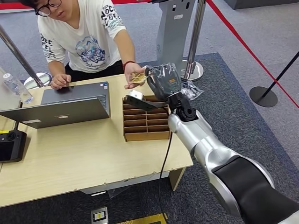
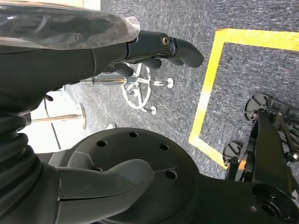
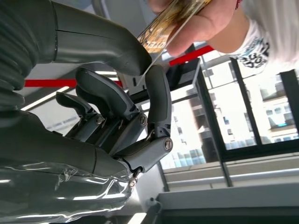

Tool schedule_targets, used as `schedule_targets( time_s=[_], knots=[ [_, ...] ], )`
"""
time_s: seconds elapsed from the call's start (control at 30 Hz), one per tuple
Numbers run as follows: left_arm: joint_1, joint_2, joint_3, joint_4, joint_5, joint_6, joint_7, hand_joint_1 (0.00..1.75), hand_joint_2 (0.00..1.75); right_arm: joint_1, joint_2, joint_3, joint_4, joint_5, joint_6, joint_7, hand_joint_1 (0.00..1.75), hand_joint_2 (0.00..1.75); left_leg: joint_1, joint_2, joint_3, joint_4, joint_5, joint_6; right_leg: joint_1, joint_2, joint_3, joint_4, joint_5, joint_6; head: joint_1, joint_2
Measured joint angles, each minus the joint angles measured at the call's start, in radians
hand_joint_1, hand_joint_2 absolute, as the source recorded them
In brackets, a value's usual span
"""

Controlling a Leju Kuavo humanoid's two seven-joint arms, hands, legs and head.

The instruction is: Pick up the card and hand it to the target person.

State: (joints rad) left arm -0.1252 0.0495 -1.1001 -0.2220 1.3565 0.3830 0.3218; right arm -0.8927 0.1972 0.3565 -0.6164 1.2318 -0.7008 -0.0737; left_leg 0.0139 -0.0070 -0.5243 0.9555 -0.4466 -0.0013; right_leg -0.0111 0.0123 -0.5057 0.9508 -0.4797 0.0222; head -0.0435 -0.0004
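While the card is raised over the far edge of the bench, beyond the cardboard divider box, it is seen caught between two holders: one end is pinched between the thumb and a finger of the right hand, and the other end is already taken by the person's hand. In the right wrist view the card is shown as a thin, flat, printed sheet, nipped at its edge by the thumb and one raised finger, with the other fingers curled loosely beneath and touching nothing. It is judged to be very light, stiff enough to keep its shape but easily bent, and smooth-faced, so it could be slid out of a weak pinch; a hold across the two flat faces near one end is judged best, with the other end left free for the receiver. How firmly the pinch is pressed cannot be made out, since the contact is partly hidden by the thumb. The left hand is seen hanging above the carpet, its fingers stretched out, and nothing is held in it. A laptop is stood open on the bench just beside the person.
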Motion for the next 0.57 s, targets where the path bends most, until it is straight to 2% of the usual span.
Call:
schedule_targets(
  time_s=[0.27, 0.57],
  knots=[
    [0.000, 0.004, -0.014, 0.000, 0.000, -0.004, 0.001, 0.00, 1.75, -0.001, 0.000, -0.075, 0.012, 0.023, 0.000, 0.027, 1.75, 1.75, 0.000, 0.000, 0.000, 0.000, 0.000, 0.000, 0.000, 0.000, 0.000, 0.000, 0.000, 0.000, 0.000, 0.000],
    [0.000, 0.004, -0.019, 0.000, 0.000, -0.004, 0.004, 0.00, 1.75, -0.001, -0.004, -0.112, 0.027, 0.031, 0.000, 0.031, 1.75, 1.75, 0.000, 0.000, 0.000, 0.000, 0.000, 0.000, 0.000, 0.000, 0.000, 0.000, 0.000, 0.000, 0.000, 0.000]
  ],
)
